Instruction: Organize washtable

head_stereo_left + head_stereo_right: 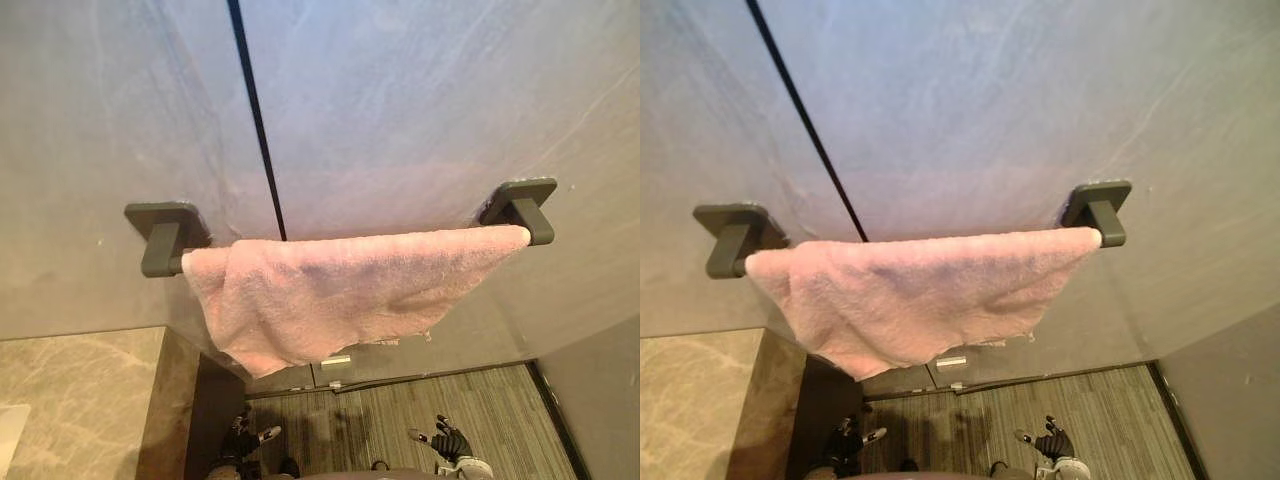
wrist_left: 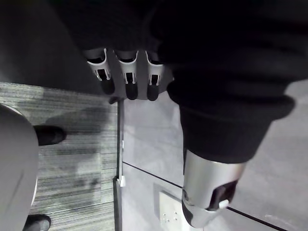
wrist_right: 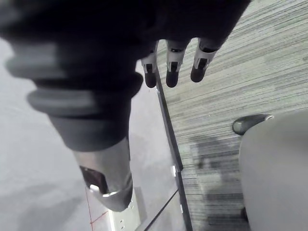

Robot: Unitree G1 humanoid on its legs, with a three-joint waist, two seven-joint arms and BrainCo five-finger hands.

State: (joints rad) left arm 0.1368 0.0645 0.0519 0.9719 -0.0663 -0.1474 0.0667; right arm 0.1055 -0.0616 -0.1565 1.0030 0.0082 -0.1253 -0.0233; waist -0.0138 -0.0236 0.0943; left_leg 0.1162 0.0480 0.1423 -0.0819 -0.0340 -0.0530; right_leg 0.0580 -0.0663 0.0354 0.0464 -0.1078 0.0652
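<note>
A pink towel [image 1: 330, 295] hangs over a dark rail fixed to the grey wall, between the left bracket [image 1: 165, 235] and the right bracket [image 1: 522, 205]. It is bunched and sags lower toward the left end. My left hand [image 1: 240, 440] and right hand [image 1: 450, 440] hang low by the floor, well below the towel and apart from it. In the left wrist view the fingers [image 2: 127, 77] are relaxed with nothing held. The right wrist view shows that hand's fingers [image 3: 172, 67] the same way, holding nothing.
A beige marble counter [image 1: 80, 400] sits at the lower left, with a white edge [image 1: 10, 430] at its corner. Striped grey flooring [image 1: 400, 410] lies below the wall. A dark vertical seam [image 1: 255, 110] splits the wall panels.
</note>
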